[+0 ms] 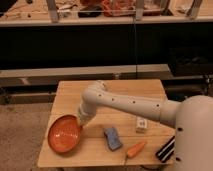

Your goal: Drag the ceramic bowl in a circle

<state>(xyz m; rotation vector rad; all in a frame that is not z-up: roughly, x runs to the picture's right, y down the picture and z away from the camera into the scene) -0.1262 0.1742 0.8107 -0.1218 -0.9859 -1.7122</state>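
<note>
The ceramic bowl (64, 134), wide, shallow and orange-red, sits on the wooden table (150, 92) near its front left corner, and all of it is within the left edge. My gripper (83, 121) is at the end of the white arm (125, 102) and is down at the bowl's right rim, touching it. The arm reaches in from the right across the table.
A blue block (113, 137) lies just right of the bowl. An orange carrot-like item (136, 148), a small white box (141, 125) and a black item (166, 148) lie at the front right. Dark shelving stands behind the table.
</note>
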